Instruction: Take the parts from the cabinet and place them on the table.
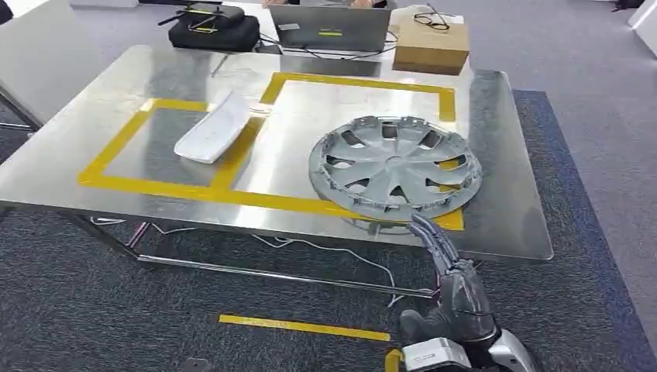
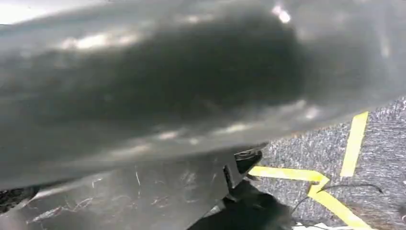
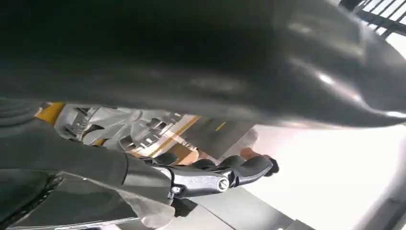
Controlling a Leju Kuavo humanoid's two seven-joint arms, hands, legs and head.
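— Where's the hubcap [image 1: 395, 169] now?

— On the steel table [image 1: 93, 147], mostly inside the larger yellow tape square [image 1: 360, 84], its near edge over the tape by the table's front rim. My right hand [image 1: 453, 279] reaches up from below with fingers stretched toward that rim — I judge I've already set it down flat inside the marked zone. The fingers don't pinch the rim; whether they touch it, I cannot tell.

— And the white part [image 1: 213, 128]?

— It lies across the tape between the two squares.

— Your left hand?

— Its wrist view is blurred grey — I cannot tell its state.

— Any writing?

— None legible; the laptop [image 1: 329, 27] and cardboard box [image 1: 431, 45] at the back show no readable label.
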